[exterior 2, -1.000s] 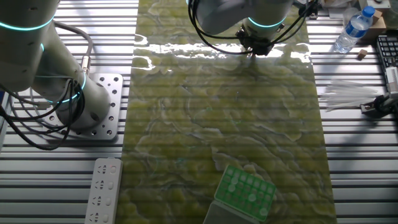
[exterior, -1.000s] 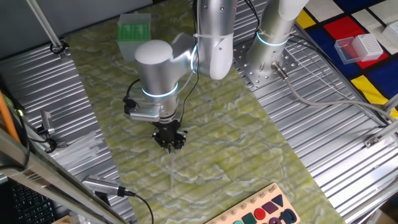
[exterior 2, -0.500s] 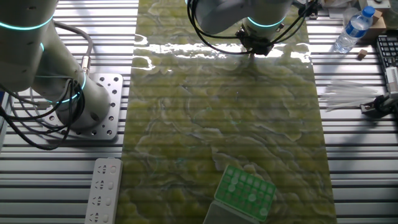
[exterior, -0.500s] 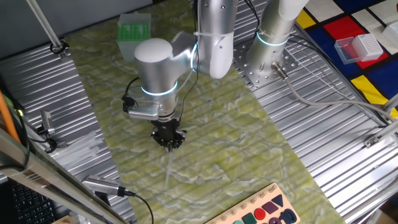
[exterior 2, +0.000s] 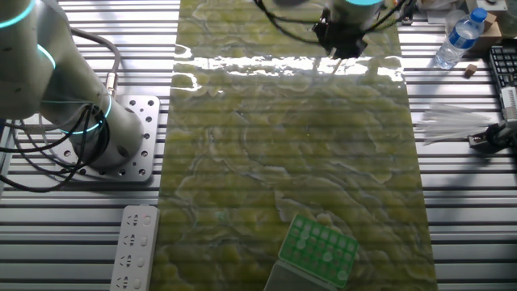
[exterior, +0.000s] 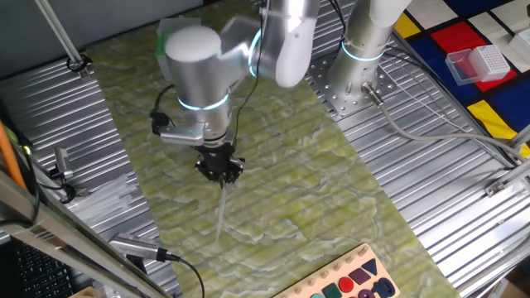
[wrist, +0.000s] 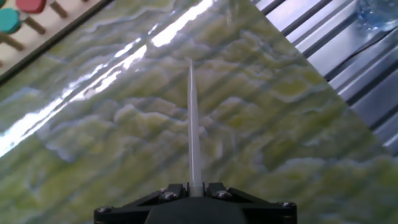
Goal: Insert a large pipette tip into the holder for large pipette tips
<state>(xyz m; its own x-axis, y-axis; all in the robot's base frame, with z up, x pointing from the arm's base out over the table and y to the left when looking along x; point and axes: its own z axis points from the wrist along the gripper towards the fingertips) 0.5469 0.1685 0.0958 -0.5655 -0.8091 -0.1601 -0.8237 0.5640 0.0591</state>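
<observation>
My gripper (exterior: 219, 170) hangs above the green-patterned mat, shut on the wide end of the large pipette tip (exterior: 220, 211). The tip is a thin translucent cone pointing down, clear of the mat. In the hand view the tip (wrist: 193, 124) runs straight out from between the fingers (wrist: 177, 190), and the gripper (wrist: 197, 186) is closed on its base. The holder for large pipette tips (exterior 2: 319, 246) is a green-topped rack near the mat's other end, far from the gripper (exterior 2: 339, 44). In one fixed view the holder (exterior: 166, 27) is mostly hidden behind the arm.
A white-topped clear tip box (exterior: 479, 62) stands at the right. A wooden board with coloured shapes (exterior: 348, 281) lies at the mat's near end. A second arm's base (exterior 2: 89, 113), a power strip (exterior 2: 133, 246), bagged loose tips (exterior 2: 452, 125) and a water bottle (exterior 2: 456, 39) flank the mat.
The gripper has risen, carrying the tip with it. The grip on the tip has tightened.
</observation>
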